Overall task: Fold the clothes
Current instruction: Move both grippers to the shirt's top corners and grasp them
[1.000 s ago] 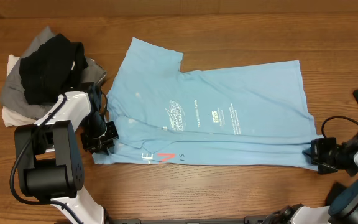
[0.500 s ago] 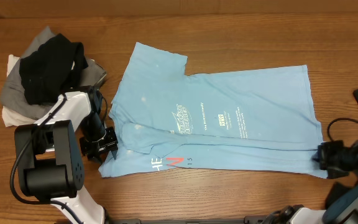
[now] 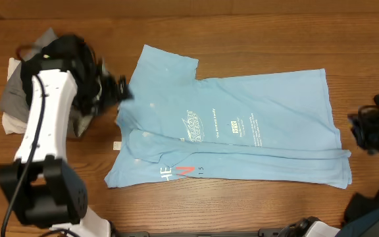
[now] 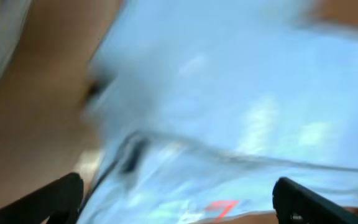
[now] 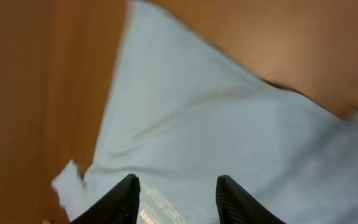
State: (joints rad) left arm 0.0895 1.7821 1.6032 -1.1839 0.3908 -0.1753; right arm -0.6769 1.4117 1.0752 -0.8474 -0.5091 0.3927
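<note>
The left gripper [image 3: 115, 89] is wide open. In the left wrist view [image 4: 178, 182] its two fingers [image 4: 61, 196] sit far apart at the two bottom corners. Nothing is between them. It holds nothing. The picture is very blurry, so I cannot tell if it touches anything.

Under the left gripper is the light blue T-shirt [image 3: 242, 125]. From above, this gripper is at the shirt's left edge, near the sleeve. The rest of the shirt spreads out flat to its right on the wooden table [image 3: 242, 26]. The shirt's near edge is folded over, and white and red letters show on it. Just on the other side of the left gripper is a pile of clothes [image 3: 41, 76], black on top with grey and white under it. A little white tag [image 3: 118, 145] lies on the wood close by, beside the shirt's left edge.

The right gripper [image 3: 368, 130] is partly open. In the right wrist view [image 5: 178, 180] its fingers [image 5: 124, 199] have a gap between them, and the gap is empty. It holds nothing. From above it sits just past the shirt's right edge, over bare wood, not touching the shirt. The blue cloth [image 5: 229, 124] lies in front of its fingers.
</note>
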